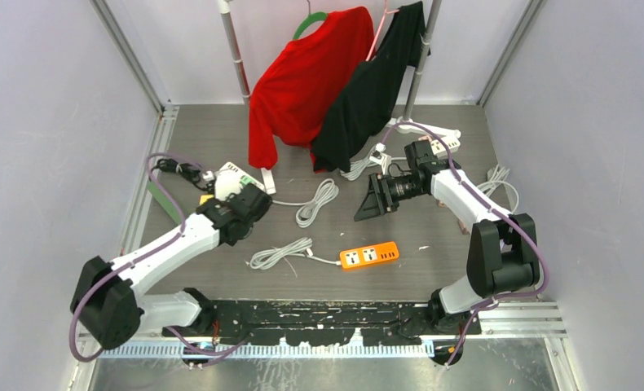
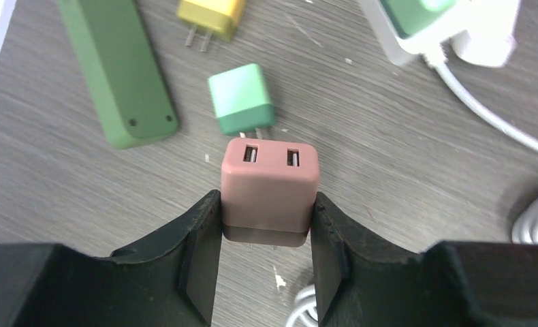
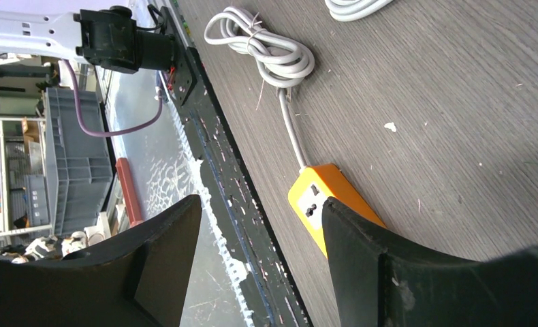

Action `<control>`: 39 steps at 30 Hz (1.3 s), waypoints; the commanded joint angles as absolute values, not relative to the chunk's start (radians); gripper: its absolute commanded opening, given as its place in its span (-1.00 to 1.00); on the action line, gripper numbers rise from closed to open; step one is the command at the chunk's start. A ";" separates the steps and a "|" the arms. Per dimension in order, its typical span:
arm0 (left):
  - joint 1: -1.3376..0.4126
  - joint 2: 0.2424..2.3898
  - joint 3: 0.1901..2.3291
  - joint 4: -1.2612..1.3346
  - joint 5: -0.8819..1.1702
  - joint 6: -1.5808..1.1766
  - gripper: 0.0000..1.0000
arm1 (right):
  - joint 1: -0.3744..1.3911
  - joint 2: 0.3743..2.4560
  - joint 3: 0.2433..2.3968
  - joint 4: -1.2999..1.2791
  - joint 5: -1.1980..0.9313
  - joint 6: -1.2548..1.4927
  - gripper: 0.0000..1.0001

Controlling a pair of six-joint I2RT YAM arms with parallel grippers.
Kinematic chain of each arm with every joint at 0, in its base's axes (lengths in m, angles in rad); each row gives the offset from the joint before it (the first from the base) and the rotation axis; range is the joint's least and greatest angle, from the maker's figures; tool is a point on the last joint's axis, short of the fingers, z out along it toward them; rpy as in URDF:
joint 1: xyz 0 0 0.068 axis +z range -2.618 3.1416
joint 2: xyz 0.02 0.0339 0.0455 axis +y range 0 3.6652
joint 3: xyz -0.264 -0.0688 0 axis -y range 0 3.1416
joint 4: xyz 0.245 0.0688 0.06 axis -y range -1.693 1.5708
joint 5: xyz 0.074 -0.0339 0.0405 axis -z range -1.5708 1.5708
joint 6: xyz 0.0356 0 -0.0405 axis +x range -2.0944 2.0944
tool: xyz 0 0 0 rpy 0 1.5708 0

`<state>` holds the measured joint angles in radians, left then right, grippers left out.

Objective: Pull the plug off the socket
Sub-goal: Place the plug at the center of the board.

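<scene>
You have clutter to the left of and beyond the flat orange plastic power strip (image 1: 369, 256) lying on the grey wood-grain desk (image 1: 433, 236). A coiled white cable (image 1: 280, 254) runs off its left end, and a second white coil (image 1: 317, 202) lies beyond it. A red garment (image 1: 306, 81) and a black garment (image 1: 368, 94) hang over the desk far behind it. Well left of the strip and farther from the arm bases, the left wrist view shows a long dark-green power bar (image 2: 116, 75), a yellow plug (image 2: 210, 17), a mint-green cube plug (image 2: 241, 99) and a white power strip (image 2: 423, 27) with a white cord (image 2: 484, 116). All of them crowd close ahead of the left end effector (image 2: 266, 204). The mint-green cube lies just beyond its tips. Open desk lies to the right of the orange strip and between it and the black base rail. Pale walls close in both sides. The left end effector is clamped on the dusty-pink square plastic plug (image 2: 270, 184), one finger on each flank. The plug's two USB ports face up toward the wrist camera, and it has rounded corners and a darker base. It sits left of and beyond the orange strip. The right end effector (image 3: 261, 211) hangs turned on its side just beyond the strip, with its fingers spread and nothing between them.
</scene>
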<state>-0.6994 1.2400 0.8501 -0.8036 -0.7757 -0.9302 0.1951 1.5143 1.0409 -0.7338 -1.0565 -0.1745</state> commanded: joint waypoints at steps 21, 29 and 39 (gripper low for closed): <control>-0.150 1.277 0.879 -0.723 -0.498 -0.900 -1.00 | 0.197 1.497 1.076 -0.731 -1.068 -0.196 0.42; -0.115 1.377 0.924 -0.743 -0.467 -0.891 -1.00 | 0.198 1.497 1.076 -0.731 -1.068 -0.197 0.43; -0.090 1.399 0.927 -0.735 -0.458 -0.887 -1.00 | 0.198 1.497 1.077 -0.733 -1.071 -0.199 0.43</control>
<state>-0.1040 1.3968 0.8871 -0.7521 -0.4515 -0.9005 0.1951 1.5143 1.0412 -0.7345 -1.0565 -0.1822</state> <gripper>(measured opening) 0.456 0.713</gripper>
